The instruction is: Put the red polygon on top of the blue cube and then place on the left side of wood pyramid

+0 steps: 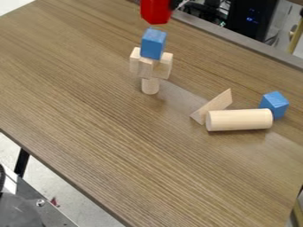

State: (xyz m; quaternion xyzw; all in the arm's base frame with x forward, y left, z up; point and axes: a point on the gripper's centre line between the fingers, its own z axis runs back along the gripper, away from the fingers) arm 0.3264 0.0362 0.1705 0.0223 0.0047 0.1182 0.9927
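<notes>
I see the stack (pixel 145 69) with a blue cube (pixel 153 44) on top; above the stack hangs the red block (pixel 156 11), clamped in my gripper (pixel 172 4). Right of the stack lie the wedge (pixel 217 104), cylinder (pixel 239 120) and second cube (pixel 274 104).

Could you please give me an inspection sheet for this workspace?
Surface: wood-grained table, with pale patches.
Job's things: red polygon at the top edge, above a blue cube topping a wooden stack; second blue cube behind the lying cylinder's right end; triangular wood piece, probably the pyramid, by its left end.
Clutter: that cylinder.
Gripper: at the top edge, by the red polygon; grip unclear.
Cables: some behind the table.
Surroundings: dark case with blue lights.
</notes>
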